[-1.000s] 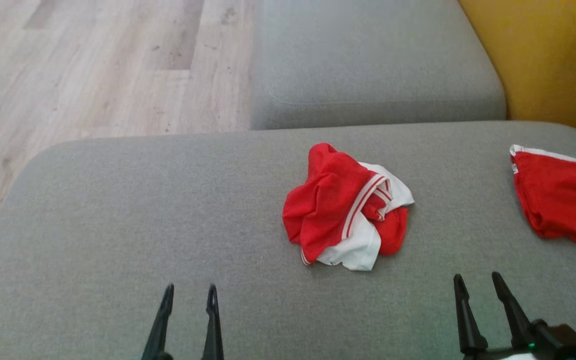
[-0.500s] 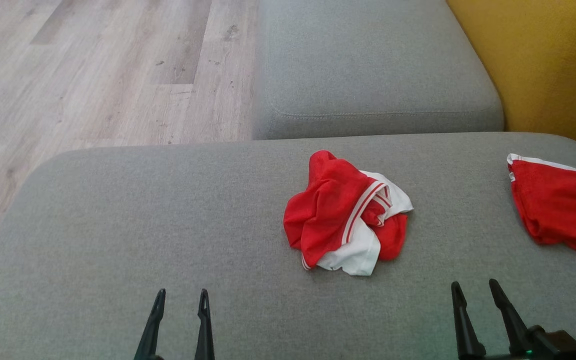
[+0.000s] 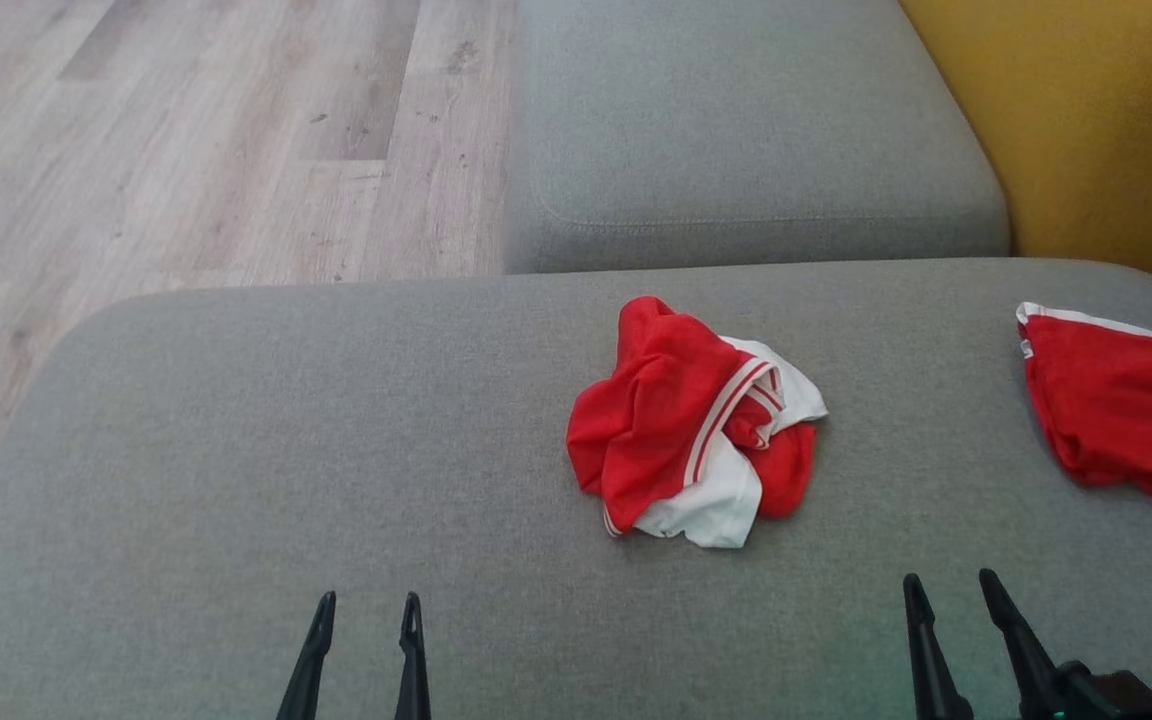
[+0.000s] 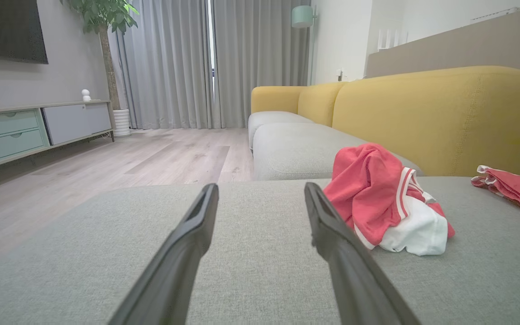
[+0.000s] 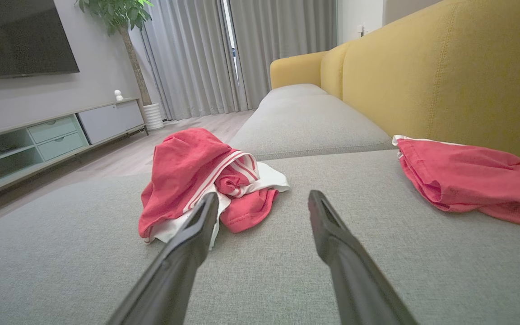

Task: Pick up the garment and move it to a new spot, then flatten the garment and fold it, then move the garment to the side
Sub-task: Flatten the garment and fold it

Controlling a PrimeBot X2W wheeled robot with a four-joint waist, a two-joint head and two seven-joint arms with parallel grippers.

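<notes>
- Grey sofa cushion (image 3: 336, 450) spreads across the foreground, with a yellow backrest (image 3: 1086, 120) to the right of the garment (image 3: 666, 410) and wooden floor (image 3: 186, 150) beyond it to the left.
- The garment, red with white panels and striped trim, lies crumpled in a heap on the cushion.
- A second red cloth (image 3: 1116, 410) lies on the same cushion, well apart to the garment's right.
- The left gripper (image 3: 368, 600) sits low over the cushion, on the near side of the garment and to its left, fingers spread and empty.
- The right gripper (image 3: 947, 580) is near the garment's right side, fingers likewise parted, gripping nothing.
- Far beyond the garment, a white pot (image 4: 121, 122) holds a leafy plant (image 4: 102, 13).
- Beside the pot, a cabinet (image 4: 70, 122) has two closed drawers (image 4: 9, 123). What its open shelves hold is too dim to tell.
</notes>
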